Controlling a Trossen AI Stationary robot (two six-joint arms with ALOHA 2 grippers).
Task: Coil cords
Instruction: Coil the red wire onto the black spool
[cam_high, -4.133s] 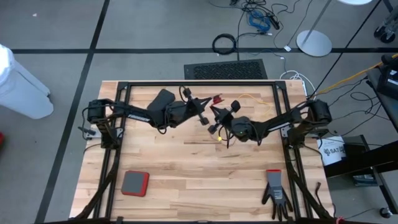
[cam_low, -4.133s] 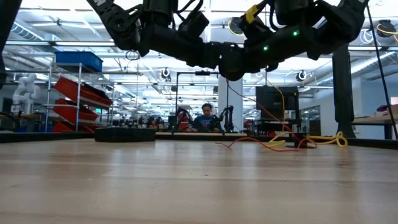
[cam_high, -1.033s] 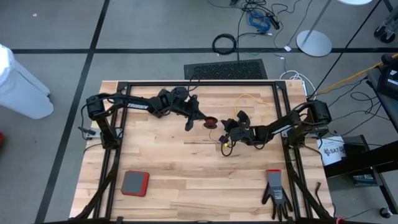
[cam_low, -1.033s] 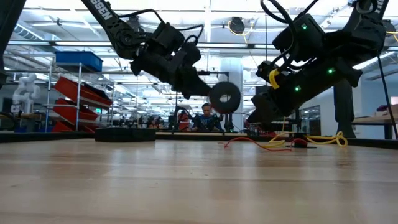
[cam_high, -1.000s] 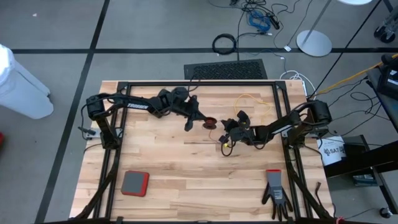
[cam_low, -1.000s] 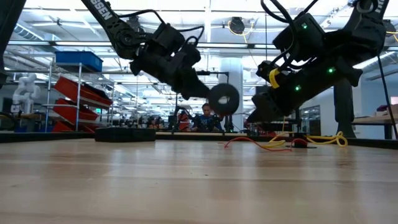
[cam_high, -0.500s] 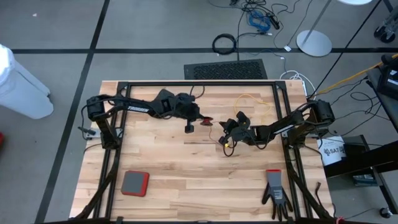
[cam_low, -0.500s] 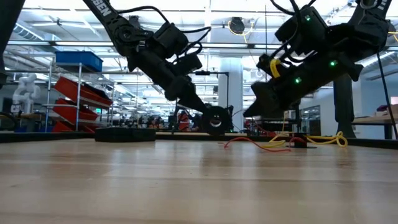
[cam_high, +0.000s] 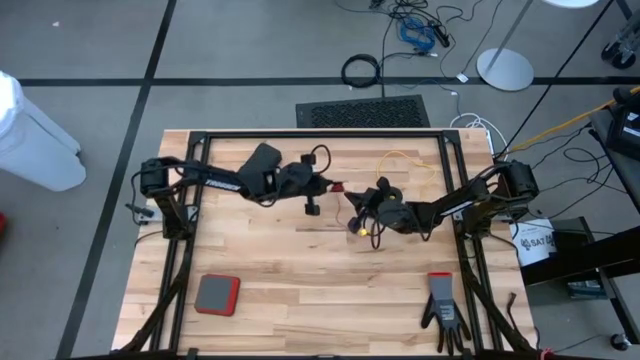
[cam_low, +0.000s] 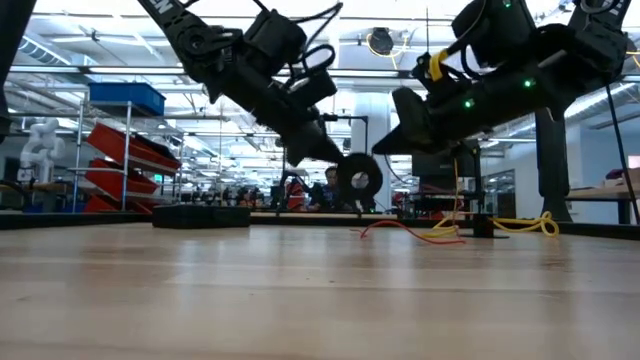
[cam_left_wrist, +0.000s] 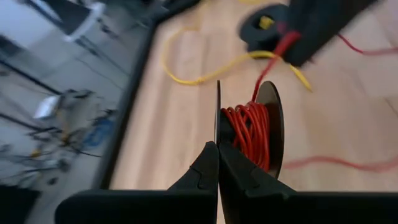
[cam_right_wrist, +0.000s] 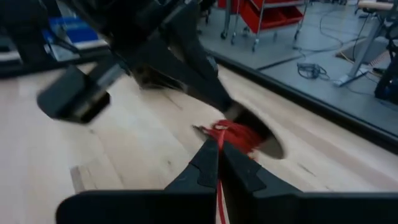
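A small black reel wound with red cord hangs above the table's far middle, and my left gripper is shut on it. From the table's right, my right gripper is shut on the red cord right beside the reel. In the low view the reel hangs clear of the table between the two grippers. A yellow cord with its own black reel lies on the wood beyond. Loose red cord lies on the table. My left gripper pinches the rim of one flange of the reel between its two fingers. The fingers slant down from the table's left. The reel hangs clear of the table, its flanges standing on edge. My right gripper pinches the red cord between its fingertips, a short way from the reel. The fingers come nearly level from the table's right. The cord runs straight from the fingers to the winding.
A red pad lies near the front left and a black glove near the front right. A black frame runs round the table's edges. Behind the table, a person sits far off in the room.
My left gripper has rolled its wrist and turned the reel with it; the reel dipped toward the table, then rose a little. My right gripper has sunk, then risen a little and tipped up toward level, keeping hold of the red cord and staying close to the reel.
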